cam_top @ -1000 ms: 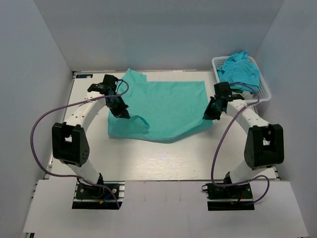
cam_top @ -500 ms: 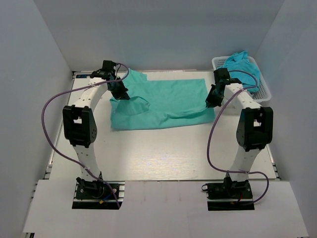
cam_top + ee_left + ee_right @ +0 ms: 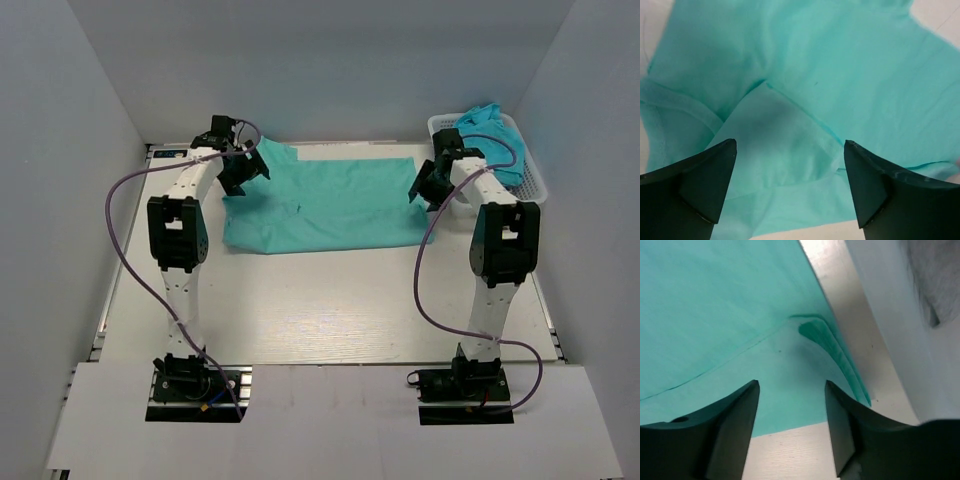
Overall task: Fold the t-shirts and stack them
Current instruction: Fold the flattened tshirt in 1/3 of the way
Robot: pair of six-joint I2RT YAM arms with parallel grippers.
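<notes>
A teal t-shirt (image 3: 330, 205) lies folded in a wide band across the back half of the table. My left gripper (image 3: 246, 172) hangs over its left end, next to the sleeve, jaws open and empty. In the left wrist view the left gripper (image 3: 789, 165) stands wide above the layered cloth (image 3: 840, 75). My right gripper (image 3: 424, 186) is over the shirt's right end, open. In the right wrist view the right gripper (image 3: 791, 395) has nothing between its fingers, and the shirt's (image 3: 715, 305) doubled edge lies just under it. More teal t-shirts (image 3: 488, 130) sit crumpled in the basket.
A white mesh basket (image 3: 536, 186) stands at the back right corner, close beside my right arm. Grey walls enclose the table on three sides. Purple cables loop from both arms. Bare tabletop (image 3: 330, 310) lies between the shirt and the arm bases.
Both grippers carried the shirt's near edge toward the back, folding it over, then opened and let go. The cloth now lies flat.
</notes>
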